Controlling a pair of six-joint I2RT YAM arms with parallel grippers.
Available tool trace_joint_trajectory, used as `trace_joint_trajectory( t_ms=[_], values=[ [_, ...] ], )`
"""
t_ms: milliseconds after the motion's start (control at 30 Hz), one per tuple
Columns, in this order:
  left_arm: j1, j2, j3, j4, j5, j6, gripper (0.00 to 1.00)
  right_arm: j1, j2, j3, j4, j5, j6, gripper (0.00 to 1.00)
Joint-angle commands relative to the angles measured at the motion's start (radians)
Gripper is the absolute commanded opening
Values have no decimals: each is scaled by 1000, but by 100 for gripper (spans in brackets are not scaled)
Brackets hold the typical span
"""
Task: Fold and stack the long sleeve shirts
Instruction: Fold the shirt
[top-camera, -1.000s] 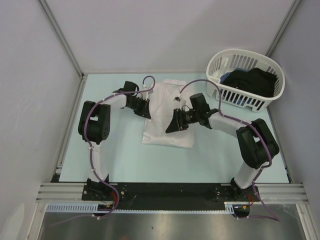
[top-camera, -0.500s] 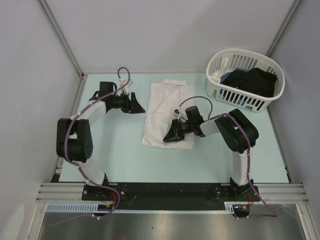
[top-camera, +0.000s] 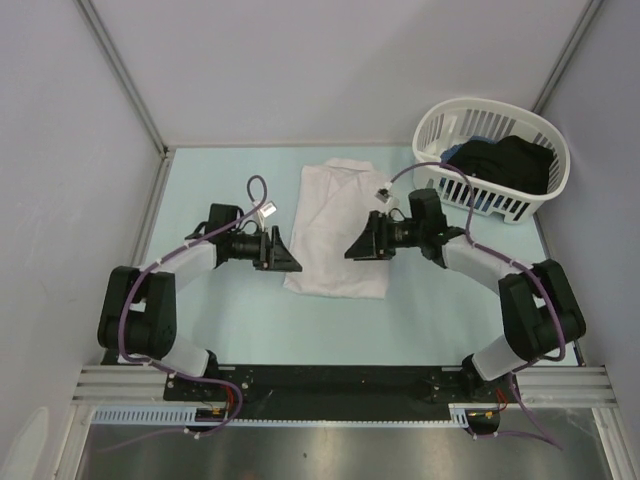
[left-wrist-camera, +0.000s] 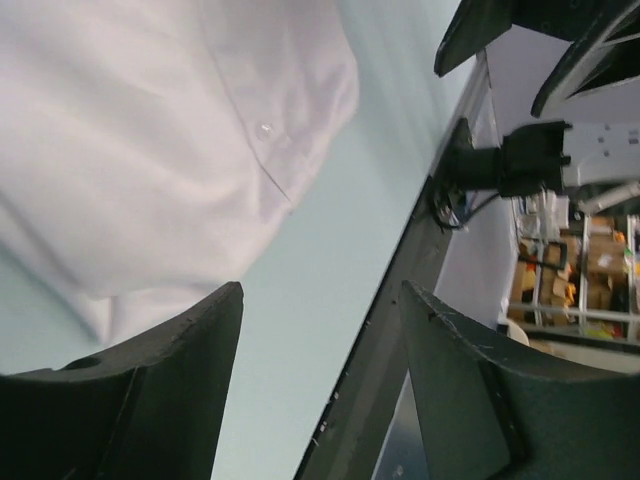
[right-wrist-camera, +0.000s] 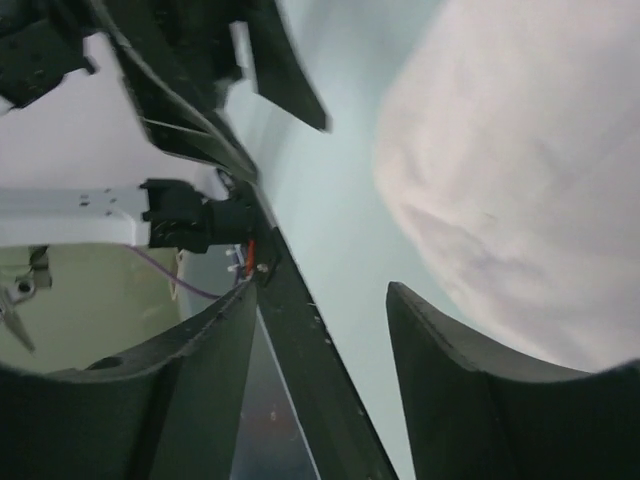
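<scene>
Both arms have moved in the last second. My left end effector has left the shirt's far left edge and now is raised, just beside its near left corner. My right end effector is still over the middle-right part of the cloth.

One white shirt lies flat at the centre of the table. It looks already folded lengthwise into a tall rectangle, with the collar end away from me. A white basket at the far right holds dark clothes.

Each wrist camera shows its jaws spread apart with only bare table between them, so both end effectors are open and hold nothing. The cloth lies just ahead of each.

I judge the shirt thin, light and limp. It should sag, and its layers may slide apart when lifted. I would pinch through all the layers at the two near corners of the hem, one corner per side.
</scene>
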Motion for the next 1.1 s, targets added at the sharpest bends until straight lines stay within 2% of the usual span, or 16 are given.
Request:
trace_joint_trajectory(
  t_ms=[0,100,300,533,833,1067],
  values=[
    [46,47,82,-66,-59,114,70,-142,-64,-41,-377,21,-167,65],
    [58,97,68,-71,-73,109,73,-216,-114,-93,-446,69,-146,76],
    [69,172,46,29,-72,94,77,-239,-110,-219,-302,104,-101,80],
    [67,235,66,78,-64,114,79,-242,17,-207,-181,97,-143,78],
    [83,215,72,92,-130,97,79,-244,74,-135,-188,106,-175,74],
    [49,252,95,113,-67,96,78,-247,106,-115,-162,118,-187,72]
  ],
)
